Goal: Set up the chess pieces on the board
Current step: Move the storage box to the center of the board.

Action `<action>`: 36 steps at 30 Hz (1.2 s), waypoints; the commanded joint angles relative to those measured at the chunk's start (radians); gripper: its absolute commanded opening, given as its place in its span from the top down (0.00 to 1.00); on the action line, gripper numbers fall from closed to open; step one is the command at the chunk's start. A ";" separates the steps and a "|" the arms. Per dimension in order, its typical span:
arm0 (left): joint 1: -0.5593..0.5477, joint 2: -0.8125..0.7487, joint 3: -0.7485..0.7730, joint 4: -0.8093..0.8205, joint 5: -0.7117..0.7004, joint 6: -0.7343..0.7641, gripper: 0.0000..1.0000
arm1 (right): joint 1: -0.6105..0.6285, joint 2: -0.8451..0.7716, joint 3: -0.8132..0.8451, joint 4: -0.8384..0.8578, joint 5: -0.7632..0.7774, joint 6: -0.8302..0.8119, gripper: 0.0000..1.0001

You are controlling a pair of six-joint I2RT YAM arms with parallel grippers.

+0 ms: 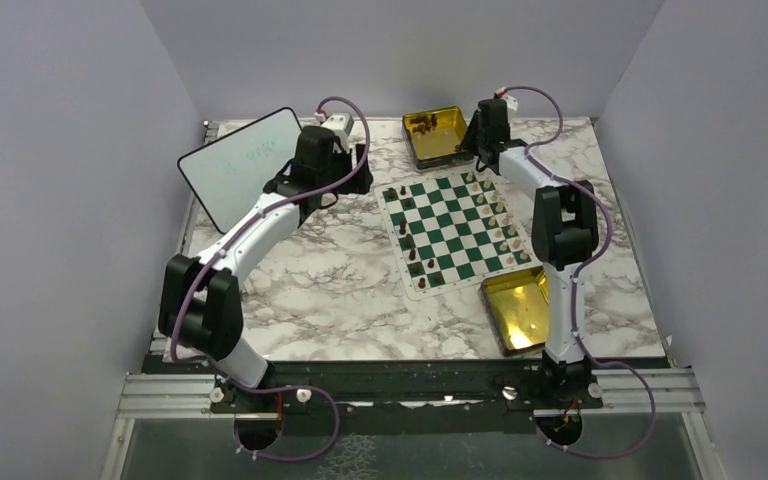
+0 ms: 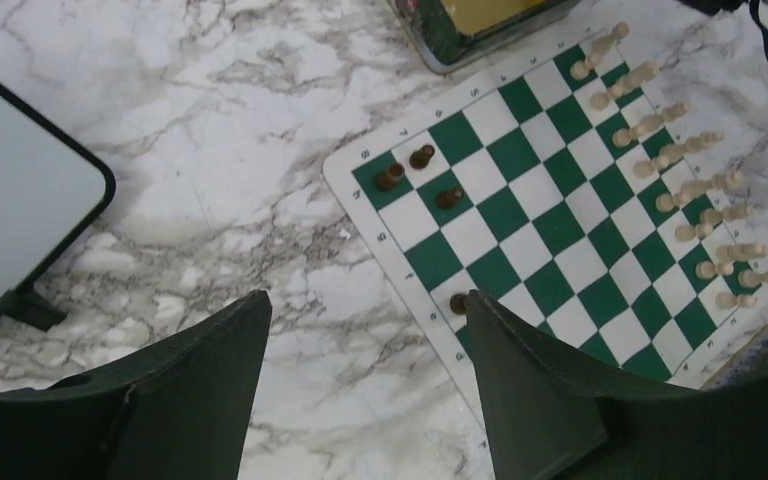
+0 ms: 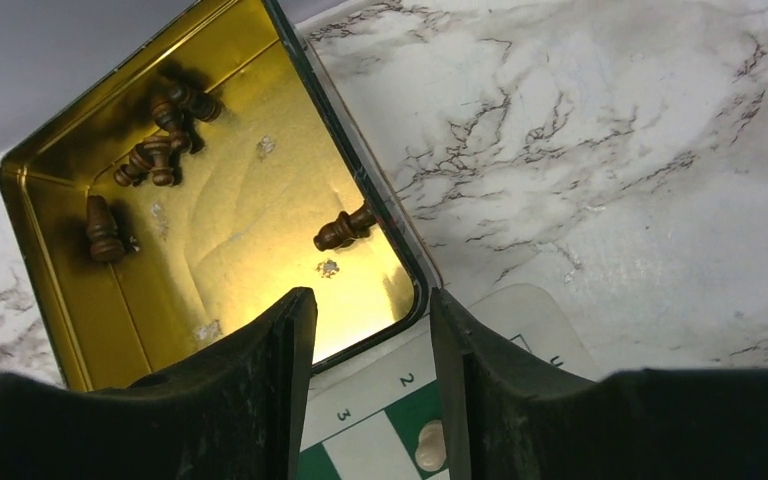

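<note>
Above the desk [image 1: 330, 290], top view: the board [image 1: 455, 225] lies flat right of centre. Cream pieces [image 1: 500, 225] line its right side in two files. A few dark pieces [image 1: 407, 235] are scattered along its left side. A far tin [image 1: 445, 125] sits just beyond the board's far edge, and a near tin [image 1: 515, 310] sits at its near right corner. A whiteboard [image 1: 240, 165] lies at far left. My left pincer [image 1: 355, 165] hangs over bare marble just left of the board. My right pincer [image 1: 477, 165] is at the board's far right corner, beside the far tin.

Left wrist view: left pincer [image 2: 368, 300] released, jaws wide, nothing between them. Below lie marble and the board's edge [image 2: 550, 200]. Three dark pieces [image 2: 421, 156] stand close together in one corner, and a fourth shows by my right finger. Whiteboard corner [image 2: 10, 220] at left.

Right wrist view: right pincer [image 3: 372, 292] parted and empty, over the tin's corner and the board's border [image 3: 360, 400]. Several dark pieces [image 3: 160, 130] lie tipped inside the far tin [image 3: 260, 230], one [image 3: 345, 228] against its wall. One cream piece [image 3: 430, 445] shows on the board in the gap between my fingers.
</note>
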 commanded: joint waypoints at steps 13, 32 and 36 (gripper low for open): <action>-0.004 0.357 0.348 0.110 -0.048 -0.102 0.31 | -0.067 0.136 0.164 0.042 -0.304 -0.278 0.57; -0.007 0.585 0.577 0.139 -0.179 -0.078 0.35 | -0.066 0.168 0.181 0.101 -0.493 -0.312 0.78; -0.019 0.647 0.686 0.138 -0.182 -0.060 0.37 | -0.067 0.169 0.176 0.102 -0.509 -0.332 0.80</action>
